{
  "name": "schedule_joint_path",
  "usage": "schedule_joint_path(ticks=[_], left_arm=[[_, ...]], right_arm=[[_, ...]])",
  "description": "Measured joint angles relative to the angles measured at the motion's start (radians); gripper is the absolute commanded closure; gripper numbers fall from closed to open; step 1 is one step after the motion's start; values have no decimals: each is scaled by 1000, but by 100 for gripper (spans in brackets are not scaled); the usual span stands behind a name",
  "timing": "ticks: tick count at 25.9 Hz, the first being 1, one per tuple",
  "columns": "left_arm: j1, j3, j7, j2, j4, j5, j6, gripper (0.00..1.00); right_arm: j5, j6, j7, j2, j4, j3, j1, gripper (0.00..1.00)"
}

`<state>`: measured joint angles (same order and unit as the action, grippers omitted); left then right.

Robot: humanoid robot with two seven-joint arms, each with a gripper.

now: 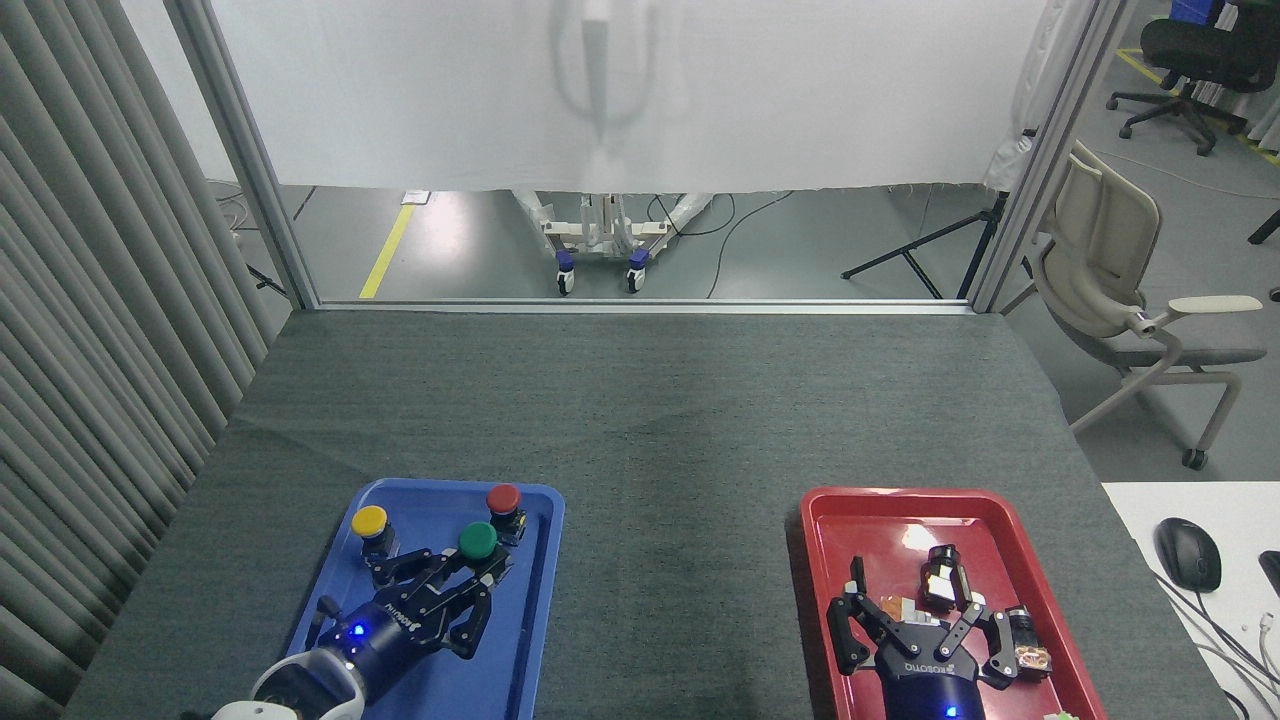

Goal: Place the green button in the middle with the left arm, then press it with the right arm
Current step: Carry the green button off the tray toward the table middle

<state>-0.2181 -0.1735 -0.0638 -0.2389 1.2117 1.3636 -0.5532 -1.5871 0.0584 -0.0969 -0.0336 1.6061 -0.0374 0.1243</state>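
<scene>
Now the left arm's gripper [455, 585] reaches over the blue tray [535, 620] with its black fingers [405, 568] drawn in around the green button [478, 541], whose round green cap stands clear above the fingertips while its body is hidden among them. Whether the button's base touches the tray floor cannot be told from this view. The green button sits between the yellow button [369, 521] on its left and the red button [503, 498] just beyond it on the right; the red one is very near, the yellow one a little apart, and both stand upright on the blue tray. A blue light glows on the left wrist near the lower edge of the view. On the other side, the right arm's gripper [915, 610] hangs over the red tray [815, 540] with its fingers [855, 585] spread wide and nothing between them; small dark and copper-coloured parts lie in that tray beside and beyond the fingers. Between the two trays the middle [680, 530] shows as bare dark grey woven cloth, well apart from the green button. At the right edge a computer mouse [1188, 553] rests on a white surface.
</scene>
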Motion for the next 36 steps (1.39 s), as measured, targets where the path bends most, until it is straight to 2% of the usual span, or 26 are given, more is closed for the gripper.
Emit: schedule_joint_path(ticks=[6,11,14,18,19,21,23,24,25,26,27,33,36], left_arm=[[-104,-110,8,92,-61,13,13,97],[-180,-167,13,213,-214,106,32,97],[-210,-175,8,282,-307,164,86,96],[-219,-186,4,316,-355,189,125,91],[-220,-189,5,320,-360,191,130,84],[-222,-195,2,325,-366,193,136,52],[-222,-201,1,326,-373,193,139,47],[-221,-206,-5,326,-377,193,139,39],[-220,-214,-10,327,-380,193,137,26],[-218,-225,-17,327,-382,192,131,8],[-218,-233,-24,327,-383,192,131,0],[-200,-255,-42,324,-366,189,120,0],[-160,-252,-40,313,-272,187,127,0]], right_arm=[[0,0,0,1,0,-14,1,0],[0,0,-1,1,0,-16,1,0],[0,0,-2,1,0,-17,1,0],[0,0,-4,0,0,-18,0,0],[0,0,-4,0,0,-18,0,0],[0,0,-3,0,0,-18,0,0],[0,0,-1,-2,0,-18,0,0],[0,0,0,-2,0,-18,0,0],[0,0,0,-2,0,-18,0,0],[0,0,0,-3,0,-18,0,0],[0,0,0,-3,0,-18,0,0],[1,0,0,-4,-1,-31,1,0],[1,0,0,-4,-1,-34,5,0]])
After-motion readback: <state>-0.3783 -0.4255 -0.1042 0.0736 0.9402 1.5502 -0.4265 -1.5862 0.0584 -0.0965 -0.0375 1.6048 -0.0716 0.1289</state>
